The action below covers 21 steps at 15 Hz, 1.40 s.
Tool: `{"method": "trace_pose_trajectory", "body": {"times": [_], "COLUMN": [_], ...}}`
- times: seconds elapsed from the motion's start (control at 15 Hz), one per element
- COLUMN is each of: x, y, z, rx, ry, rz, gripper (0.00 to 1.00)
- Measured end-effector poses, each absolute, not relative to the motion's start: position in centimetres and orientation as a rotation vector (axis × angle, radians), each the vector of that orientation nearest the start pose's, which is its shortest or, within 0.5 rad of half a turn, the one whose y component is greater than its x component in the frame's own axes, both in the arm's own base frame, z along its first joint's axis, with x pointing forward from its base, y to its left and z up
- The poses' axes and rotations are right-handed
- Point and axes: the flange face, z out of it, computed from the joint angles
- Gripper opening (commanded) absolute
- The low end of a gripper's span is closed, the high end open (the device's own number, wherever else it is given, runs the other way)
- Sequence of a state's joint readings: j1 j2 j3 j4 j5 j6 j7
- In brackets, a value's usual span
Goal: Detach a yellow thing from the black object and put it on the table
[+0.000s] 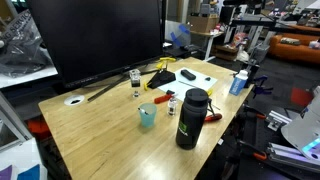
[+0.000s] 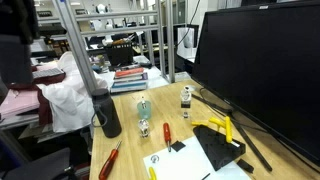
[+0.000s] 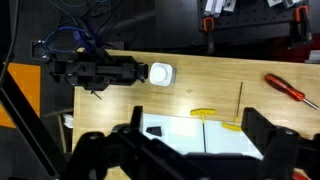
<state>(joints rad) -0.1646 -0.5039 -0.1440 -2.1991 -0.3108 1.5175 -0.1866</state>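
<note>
Cluttered lab. On the wooden table [image 1: 100, 135], one black object [image 2: 228, 150] bears what look like two yellow things [image 2: 213, 126]. The wrist view shows the end effector [image 3: 185, 155], spread wide and empty.

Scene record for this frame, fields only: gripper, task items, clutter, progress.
gripper: open, empty, over the table
yellow thing: on the black object, not detached
black object: on the table, beside white paper, in front of the monitor
clutter: teal cup, black bottle, red screwdriver
progress: nothing grasped yet
</note>
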Motion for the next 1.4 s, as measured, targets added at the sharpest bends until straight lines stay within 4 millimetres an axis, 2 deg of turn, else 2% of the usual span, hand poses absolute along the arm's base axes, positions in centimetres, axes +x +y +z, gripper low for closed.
{"method": "trace_pose_trajectory", "body": {"times": [0.47,0.67,1.0,1.2,1.4], "x": [35.1,36.0,38.4,40.2,40.3], "y": [-15.6,-14.8,-11.5,-8.8,-8.5], "z": [56.1,53.7,49.1,47.8,47.7], "rx": [-3.306,-3.288,-3.291,-3.320,-3.323], "ry": [0.136,0.099,0.065,-0.029,-0.038], "rz": [0.398,0.488,0.640,0.638,0.642], "gripper": [1.00,1.00,1.00,1.00,1.00]}}
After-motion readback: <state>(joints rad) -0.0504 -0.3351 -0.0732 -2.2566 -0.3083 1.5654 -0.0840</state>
